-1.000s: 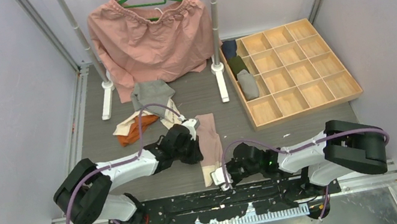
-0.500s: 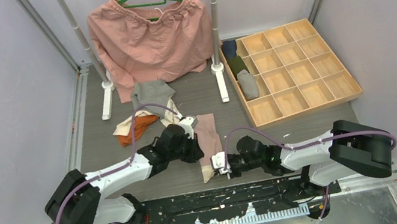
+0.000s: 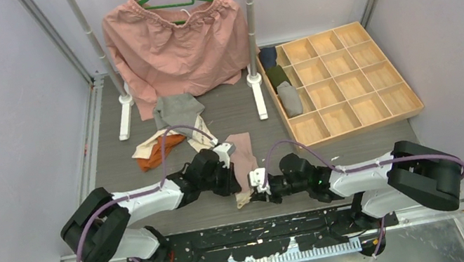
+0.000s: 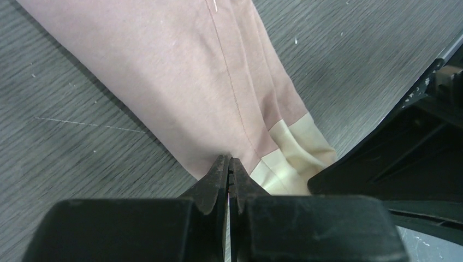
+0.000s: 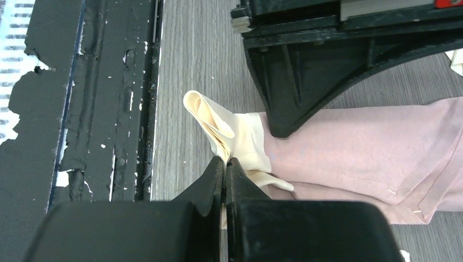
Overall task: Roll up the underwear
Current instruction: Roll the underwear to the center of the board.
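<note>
The dusty pink underwear (image 3: 242, 155) lies folded into a long strip on the grey table, its cream waistband (image 5: 232, 131) at the near end. My left gripper (image 4: 229, 160) is shut, pinching the strip's left edge just above the waistband. My right gripper (image 5: 225, 160) is shut on the cream waistband, which curls up in a loop off the table. In the top view the left gripper (image 3: 234, 175) and right gripper (image 3: 254, 188) sit close together at the strip's near end. The pink cloth (image 4: 191, 71) runs away from both.
More underwear, grey, cream and orange, lies in a pile (image 3: 169, 133) behind the left arm. A salmon garment (image 3: 175, 41) hangs on a green hanger between two rack posts. A wooden compartment tray (image 3: 353, 107) at the right holds three cloth rolls in its left column.
My right gripper has moved away from the near edge with the cream waistband, lifting and curling the strip's near end. My left gripper has closed fully on the strip's edge.
</note>
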